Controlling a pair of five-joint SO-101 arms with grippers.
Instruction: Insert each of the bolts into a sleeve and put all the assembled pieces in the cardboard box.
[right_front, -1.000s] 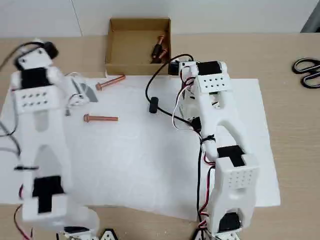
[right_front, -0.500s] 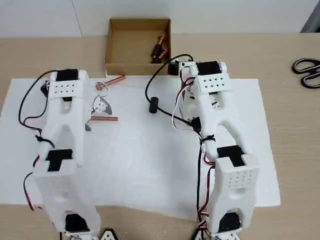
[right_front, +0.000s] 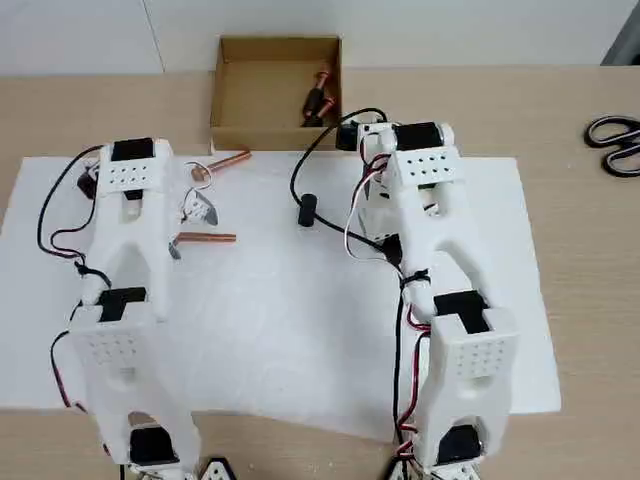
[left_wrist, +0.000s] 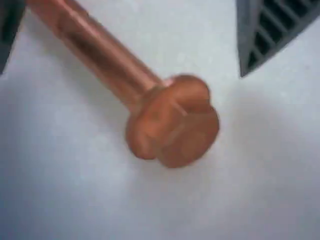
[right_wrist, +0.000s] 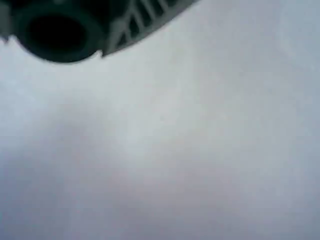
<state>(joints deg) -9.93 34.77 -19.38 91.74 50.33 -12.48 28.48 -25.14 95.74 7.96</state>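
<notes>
White paper sheet (right_front: 300, 330) over the light wooden tabletop (right_front: 540, 100) carries a copper-coloured flanged metal bolt (right_front: 212, 238) lying flat. Over its head end hangs the left claw (right_front: 188, 230), spread wide, with one finger (left_wrist: 270, 30) to each side of the shaft. Just beyond lies a second copper bolt (right_front: 225, 161), near the open brown cardboard box (right_front: 260, 137). The box holds assembled bolt-and-sleeve pieces (right_front: 319, 95) by its right wall. A black tubular sleeve (right_wrist: 55, 32) sits at the right claw (right_wrist: 100, 35); whether that claw grips it cannot be told. At the far right lie black scissors (right_front: 615, 143).
</notes>
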